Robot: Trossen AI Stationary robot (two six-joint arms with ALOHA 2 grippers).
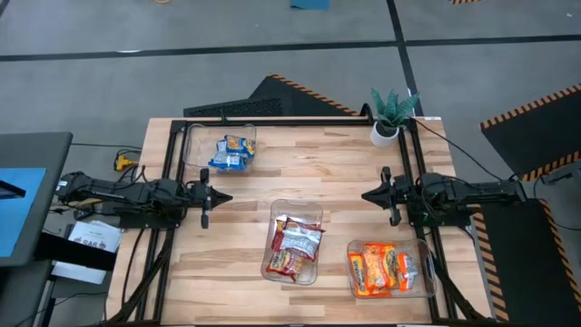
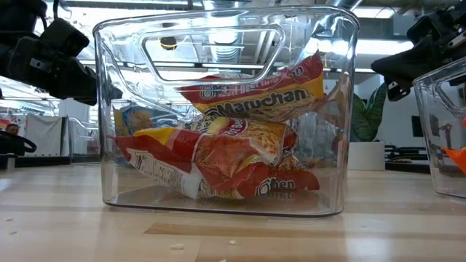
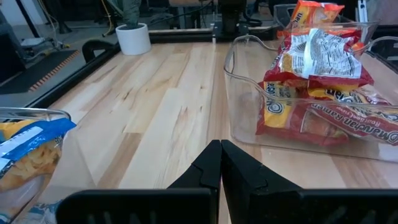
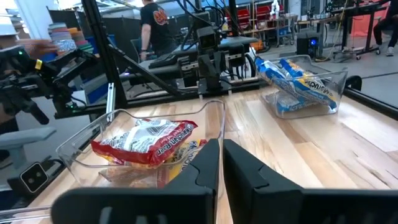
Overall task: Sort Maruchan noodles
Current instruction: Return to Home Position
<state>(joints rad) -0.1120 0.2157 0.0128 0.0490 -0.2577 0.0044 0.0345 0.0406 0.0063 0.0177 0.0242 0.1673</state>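
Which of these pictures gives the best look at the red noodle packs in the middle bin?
The low view: the red noodle packs fill the picture, brand name readable through the clear bin. The high view shows them small from above; both wrist views show them at an angle.

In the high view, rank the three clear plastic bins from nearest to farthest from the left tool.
From the left tool:
1. Left-side clear plastic bin of blue noodle packets.
2. Middle clear plastic bin of red noodle packets.
3. Right-side clear plastic bin of orange noodle packets.
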